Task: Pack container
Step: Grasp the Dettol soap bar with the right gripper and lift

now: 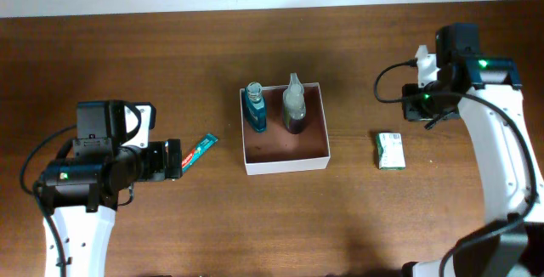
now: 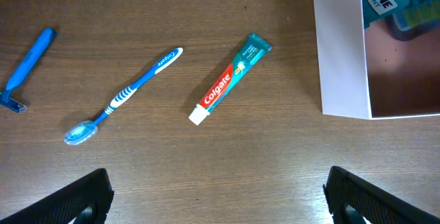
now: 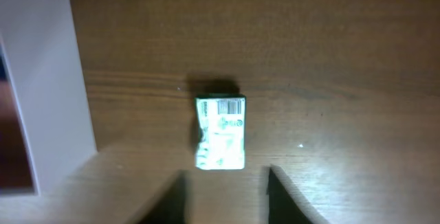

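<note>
The container point(image 1: 287, 165) is a white-walled box with a reddish-brown inside at the table's middle. A blue mouthwash bottle point(image 1: 255, 109) and a clear bottle of dark liquid point(image 1: 295, 107) stand in its far part. Its white wall shows in the left wrist view point(image 2: 340, 52) and the right wrist view point(image 3: 48, 93). A toothpaste tube point(image 1: 198, 150) point(image 2: 230, 80) lies left of it. My left gripper point(image 1: 174, 160) point(image 2: 218, 200) is open and empty, short of the tube. My right gripper point(image 1: 418, 107) point(image 3: 227, 200) is open and empty, near a small green carton point(image 1: 389, 150) point(image 3: 221, 133).
A blue-and-white toothbrush point(image 2: 124, 97) and a blue razor point(image 2: 27, 69) lie on the wood left of the toothpaste; my left arm hides them from overhead. The mouthwash bottle also shows in the left wrist view point(image 2: 395, 4). A pale wall edges the table's far side.
</note>
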You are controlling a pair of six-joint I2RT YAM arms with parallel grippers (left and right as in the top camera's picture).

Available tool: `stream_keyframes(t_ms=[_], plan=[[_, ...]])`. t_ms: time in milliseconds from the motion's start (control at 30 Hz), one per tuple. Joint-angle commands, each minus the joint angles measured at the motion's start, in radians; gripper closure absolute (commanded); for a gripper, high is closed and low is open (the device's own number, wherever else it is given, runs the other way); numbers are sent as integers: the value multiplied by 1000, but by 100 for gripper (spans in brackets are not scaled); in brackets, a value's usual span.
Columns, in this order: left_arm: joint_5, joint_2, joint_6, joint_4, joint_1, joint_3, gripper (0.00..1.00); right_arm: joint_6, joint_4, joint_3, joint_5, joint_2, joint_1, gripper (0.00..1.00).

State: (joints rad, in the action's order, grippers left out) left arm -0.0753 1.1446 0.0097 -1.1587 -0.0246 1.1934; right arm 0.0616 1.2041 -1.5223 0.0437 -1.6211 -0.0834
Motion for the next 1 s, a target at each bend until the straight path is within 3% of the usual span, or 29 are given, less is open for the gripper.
stream_keyframes(t_ms=[0,33,133,300,567,967], plan=[[-8,2,-6,2,4,19,1,1,8,-9,5,10,6,55],[-8,2,-6,2,4,19,1,1,11,-2,6,8,6,46],[-8,2,-6,2,4,19,1,2,10,34,6,8,6,34],[-8,2,-6,2,4,19,0,3,-80,169,6,6,6,22],[-8,2,-6,2,4,19,1,13,-263,380,32,-68,6,20],[-8,2,-6,2,4,19,1,13,-364,387,24,-216,35,20]])
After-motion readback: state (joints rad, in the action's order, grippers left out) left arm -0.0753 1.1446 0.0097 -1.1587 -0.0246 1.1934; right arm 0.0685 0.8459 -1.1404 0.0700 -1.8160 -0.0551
